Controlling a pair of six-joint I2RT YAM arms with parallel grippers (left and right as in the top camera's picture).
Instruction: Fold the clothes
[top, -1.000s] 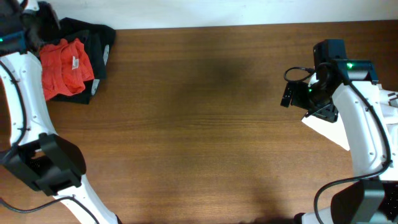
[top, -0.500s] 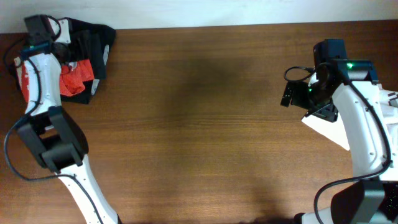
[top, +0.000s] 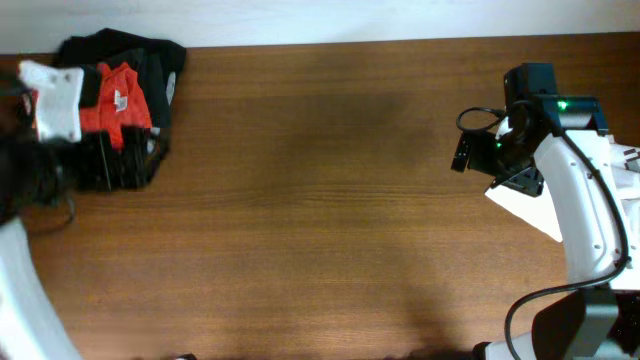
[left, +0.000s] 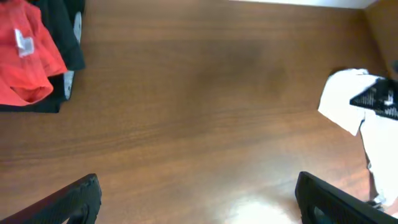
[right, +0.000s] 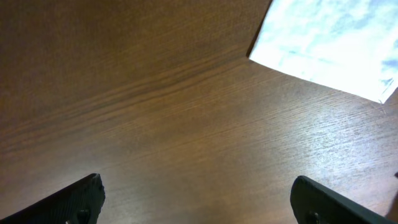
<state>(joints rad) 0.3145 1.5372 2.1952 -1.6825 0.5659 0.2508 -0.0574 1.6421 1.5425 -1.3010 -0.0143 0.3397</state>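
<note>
So the crumpled red fabric garment (top: 112, 100) sits on top of a black fabric garment (top: 152, 58), both bunched up in the far left corner of the brown wooden bench (top: 320, 200). The left fingers (top: 108, 162) hang at the near side of that pile, spread wide with nothing between them, kinda blurry from above. The right fingers (top: 462, 152) are wide and empty too, near the right edge, just beside a flat white folded cloth (right: 323, 43)

You have the pile (top: 118, 98) on the table's (top: 320, 200) far-left corner. The cloth (top: 525, 212) lies at the table's right edge, partly under the right arm (top: 575, 200). Pile and cloth are well apart, at opposite table ends.
</note>
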